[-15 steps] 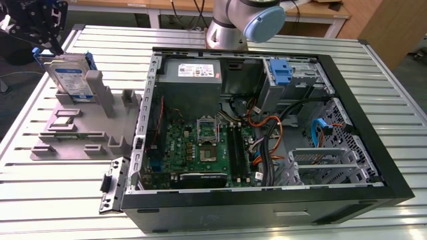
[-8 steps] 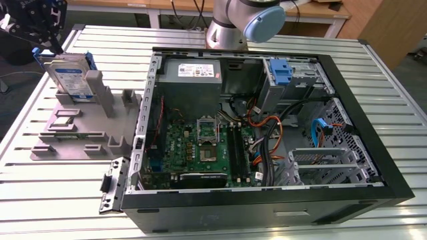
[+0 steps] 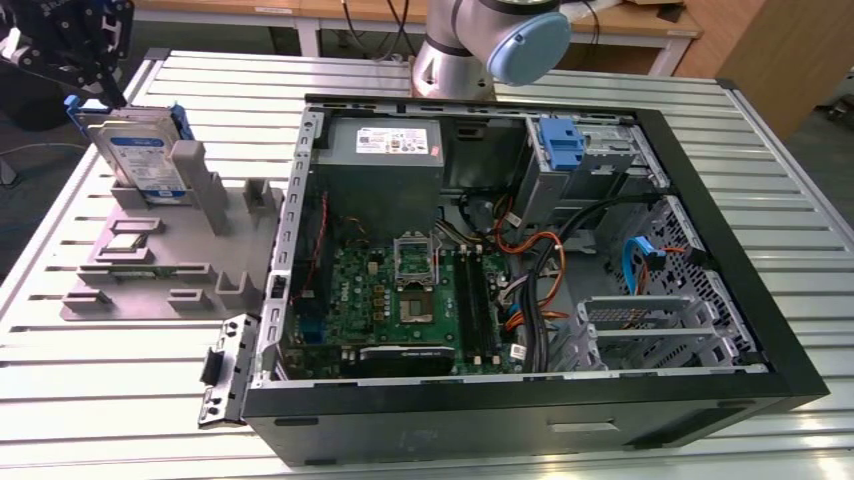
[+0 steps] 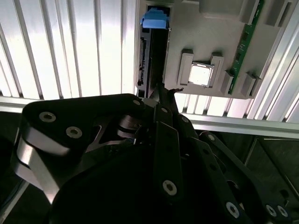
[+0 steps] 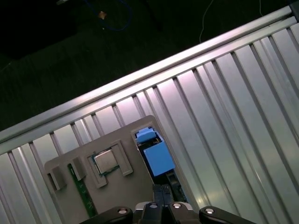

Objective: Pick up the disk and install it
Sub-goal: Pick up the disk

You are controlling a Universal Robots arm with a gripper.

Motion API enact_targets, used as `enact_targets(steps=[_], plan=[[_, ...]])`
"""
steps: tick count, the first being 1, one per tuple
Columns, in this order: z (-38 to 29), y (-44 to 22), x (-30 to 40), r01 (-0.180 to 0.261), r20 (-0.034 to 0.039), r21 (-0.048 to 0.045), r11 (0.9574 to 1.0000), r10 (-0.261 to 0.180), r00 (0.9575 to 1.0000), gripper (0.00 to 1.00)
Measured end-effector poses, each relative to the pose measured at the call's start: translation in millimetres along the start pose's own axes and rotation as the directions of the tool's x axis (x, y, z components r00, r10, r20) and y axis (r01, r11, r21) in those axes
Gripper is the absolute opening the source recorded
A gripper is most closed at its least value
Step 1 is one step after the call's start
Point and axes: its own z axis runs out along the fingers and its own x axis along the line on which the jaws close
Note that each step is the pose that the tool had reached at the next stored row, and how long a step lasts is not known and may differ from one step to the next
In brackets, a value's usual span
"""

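The disk stands on edge in a slot at the far end of the grey holder, on the exterior view's left; its white-and-blue label faces forward and a blue bracket runs round its edges. My gripper hovers right at its upper edge, fingers drawn together; I cannot tell if they touch it. In the second wrist view the fingertips meet over the near end of the disk. In the first wrist view the disk lies edge-on just beyond the gripper.
An open computer case lies on the slatted table at the exterior view's right, holding a motherboard, a grey power supply and a drive cage with a blue bracket. The arm's base stands behind it. A chip sits in the holder.
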Motion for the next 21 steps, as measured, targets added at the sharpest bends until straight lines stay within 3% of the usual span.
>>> enact_targets(steps=[6,11,15,21], plan=[[0.2,0.0,0.0,0.086,-0.0023,-0.0039,0.9963,-0.086,0.9963,0.1],[0.3,0.0,0.0,0.157,-0.0044,-0.0071,0.9875,-0.157,0.9875,0.1],[0.5,0.0,0.0,0.208,-0.0054,-0.0097,0.978,-0.208,0.978,0.1],[1.2,-0.8,-1.3,0.237,-0.0062,-0.0107,0.9715,-0.237,0.9715,0.1]])
